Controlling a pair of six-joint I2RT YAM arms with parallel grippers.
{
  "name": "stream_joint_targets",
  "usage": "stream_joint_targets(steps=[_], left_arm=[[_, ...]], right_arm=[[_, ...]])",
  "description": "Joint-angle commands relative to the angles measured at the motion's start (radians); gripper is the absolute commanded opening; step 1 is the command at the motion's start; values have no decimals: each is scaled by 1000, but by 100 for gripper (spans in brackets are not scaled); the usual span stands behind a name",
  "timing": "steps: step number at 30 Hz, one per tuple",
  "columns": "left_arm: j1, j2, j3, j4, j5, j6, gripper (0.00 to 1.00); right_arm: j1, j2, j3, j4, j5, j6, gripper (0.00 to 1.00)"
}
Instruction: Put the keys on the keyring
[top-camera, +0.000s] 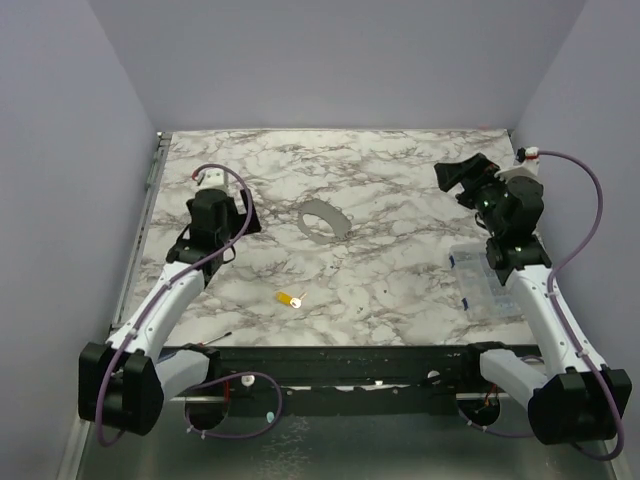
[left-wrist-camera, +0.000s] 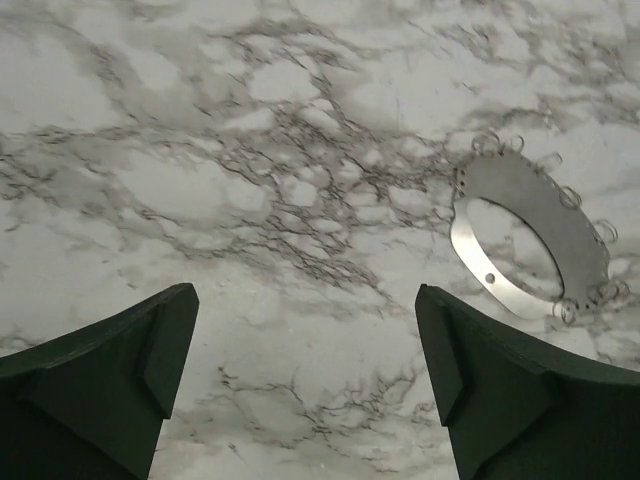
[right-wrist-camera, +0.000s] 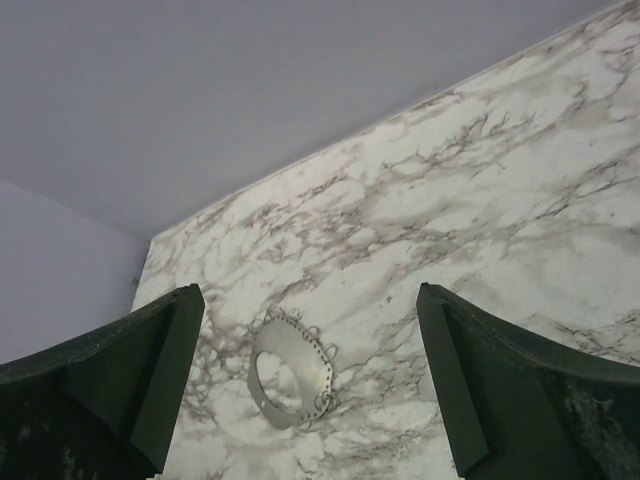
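The keyring (top-camera: 325, 220) is a flat grey metal hoop with small wire loops round its rim, lying mid-table. It shows at the right of the left wrist view (left-wrist-camera: 545, 245) and between the fingers of the right wrist view (right-wrist-camera: 292, 372). The key (top-camera: 290, 298), tiny with a yellow-orange head and whitish end, lies on the marble nearer the front. My left gripper (top-camera: 250, 218) is open and empty, left of the ring. My right gripper (top-camera: 450, 178) is open and empty, raised at the far right.
A clear plastic box (top-camera: 480, 285) lies at the right edge of the marble table (top-camera: 400, 280), under the right arm. Lilac walls enclose the back and both sides. A black rail runs along the near edge.
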Motion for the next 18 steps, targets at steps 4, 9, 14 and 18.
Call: stream_joint_targets(steps=[4,9,14,18], left_arm=[[-169,141,70,-23,285,48,96],[-261,236,105,-17,342,50,84],[-402,386,200,-17,251,40,79],[-431,549,283,-18,269,12,69]], right_arm=[[9,29,-52,-95,-191,-14,100],[48,119,2,-222,-222,-117,100],[95,157,26,-279,-180,-188,100],[104,171,44,-336,-163,-199,100]])
